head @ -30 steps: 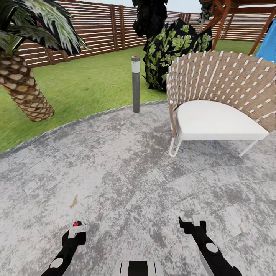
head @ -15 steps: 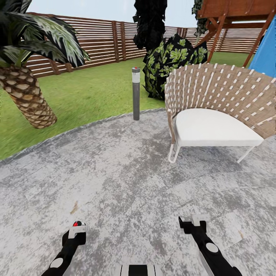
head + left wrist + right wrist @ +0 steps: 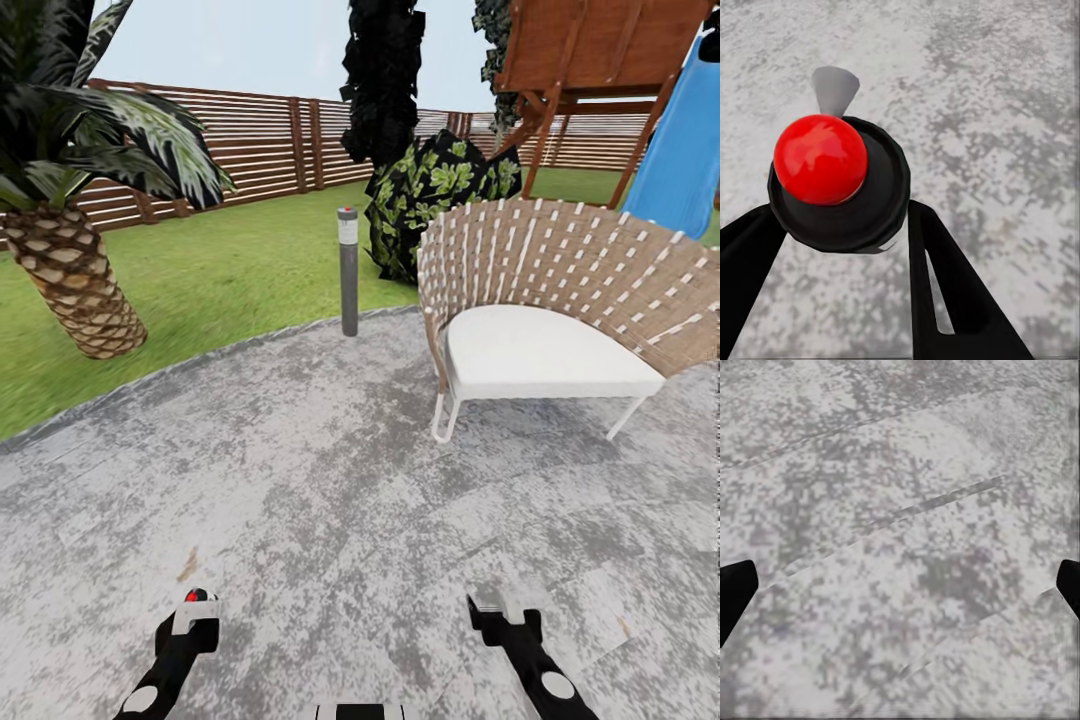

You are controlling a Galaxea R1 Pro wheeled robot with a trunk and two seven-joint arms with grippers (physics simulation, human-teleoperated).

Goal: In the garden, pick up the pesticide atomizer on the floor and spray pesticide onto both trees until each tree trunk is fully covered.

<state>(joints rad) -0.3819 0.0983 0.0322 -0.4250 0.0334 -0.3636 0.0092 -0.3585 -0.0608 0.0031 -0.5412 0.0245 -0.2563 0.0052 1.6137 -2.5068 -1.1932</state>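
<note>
My left gripper point(image 3: 195, 612) is shut on the pesticide atomizer point(image 3: 193, 597), held low over the grey paving of the floor point(image 3: 330, 480). In the left wrist view the atomizer point(image 3: 821, 157) shows a red knob on a round black cap with a grey nozzle behind it, and the black fingers point(image 3: 945, 285) of the left gripper point(image 3: 840, 221) press on the cap from both sides. My right gripper point(image 3: 505, 612) hangs open over bare paving, with its gripper point(image 3: 900, 592) tips far apart at the picture's edges. The two trees and their trunks are in the head view.
A woven chair with a white cushion point(image 3: 540, 350) stands ahead to the right. A grey bollard lamp point(image 3: 348, 270) marks the paving edge. On the lawn point(image 3: 230, 250) stand a palm point(image 3: 80, 290), a leafy bush point(image 3: 430, 195) and a dark conifer point(image 3: 385, 80). A slat fence point(image 3: 250, 145) closes the back.
The head camera has tilted up and turned a little right: more sky shows and chair, lamp and bush sit lower and further left. Both grippers keep their states.
</note>
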